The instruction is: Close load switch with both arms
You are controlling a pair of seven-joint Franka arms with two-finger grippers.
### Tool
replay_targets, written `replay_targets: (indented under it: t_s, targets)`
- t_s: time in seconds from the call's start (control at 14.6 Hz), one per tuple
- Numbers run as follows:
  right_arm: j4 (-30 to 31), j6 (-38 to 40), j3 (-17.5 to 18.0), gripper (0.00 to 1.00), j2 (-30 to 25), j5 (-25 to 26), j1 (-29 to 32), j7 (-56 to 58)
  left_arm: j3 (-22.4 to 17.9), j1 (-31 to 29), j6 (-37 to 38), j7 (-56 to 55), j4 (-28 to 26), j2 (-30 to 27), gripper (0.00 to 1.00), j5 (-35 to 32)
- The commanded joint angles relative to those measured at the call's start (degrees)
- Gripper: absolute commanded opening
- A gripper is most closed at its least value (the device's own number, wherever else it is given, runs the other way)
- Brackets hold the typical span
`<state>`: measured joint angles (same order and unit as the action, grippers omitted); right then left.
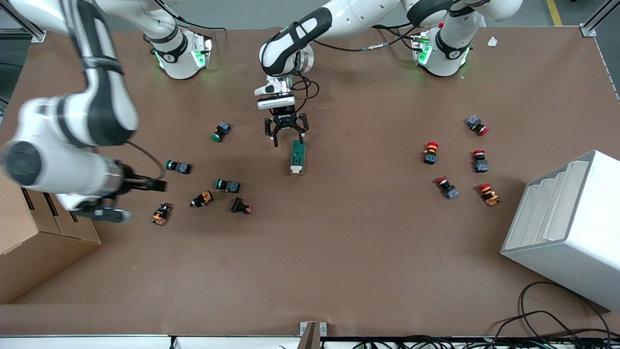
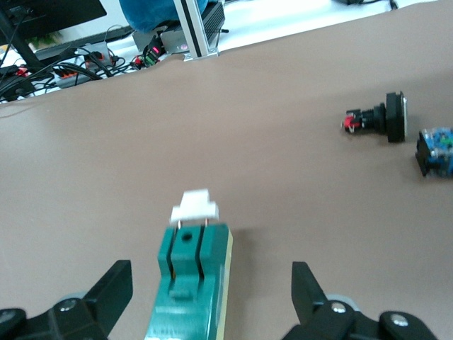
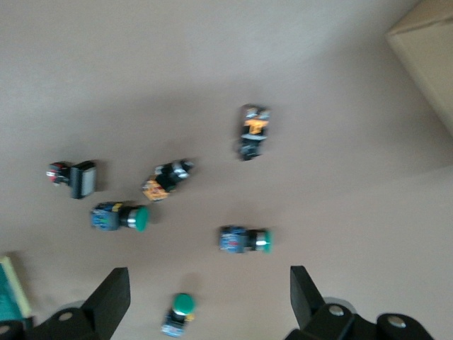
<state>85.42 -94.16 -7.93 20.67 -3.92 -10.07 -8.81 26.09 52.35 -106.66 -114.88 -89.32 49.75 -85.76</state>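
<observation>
The load switch (image 1: pixel 297 157) is a dark green block lying on the brown table near its middle, with its white lever end nearer the front camera. My left gripper (image 1: pixel 289 140) is open and hangs low over the switch's end toward the robot bases. In the left wrist view the switch (image 2: pixel 191 283) lies between the spread fingers (image 2: pixel 113 287) without touching them, its white lever (image 2: pixel 195 205) pointing away. My right gripper (image 1: pixel 155 184) is open and empty in the air over the push buttons at the right arm's end. The right wrist view (image 3: pixel 210 283) shows a strip of the switch (image 3: pixel 10 297) at its edge.
Several push buttons (image 1: pixel 178 166) lie scattered toward the right arm's end, and several red-capped ones (image 1: pixel 430 152) toward the left arm's end. A white stepped box (image 1: pixel 562 228) stands at the left arm's end. A cardboard box (image 1: pixel 38 252) sits at the right arm's end.
</observation>
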Motion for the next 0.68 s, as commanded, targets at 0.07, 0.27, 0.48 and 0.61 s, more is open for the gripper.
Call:
replay_targets:
  t_s: [0.07,0.27,0.48,0.61]
  targets:
    - [-6.0,6.4,1.3,1.00,0.4,4.3,4.2,5.3,0.6,-2.6,-0.7,15.4,6.9,-3.7,0.99,12.2]
    - [-9.6,10.5,1.3,1.00,0.3,6.1,4.7,5.6,0.9,-4.7,-0.7,28.2,13.6,-4.9,1.00,21.1]
    - [-11.7,12.2,1.2,1.00,0.3,6.1,7.5,10.9,1.1,-9.2,-0.7,41.0,15.2,-9.2,1.00,29.3]
    - [-11.8,12.3,1.3,1.00,0.3,5.7,10.1,14.9,1.0,-12.5,-0.7,47.9,15.6,-13.3,1.00,36.0]
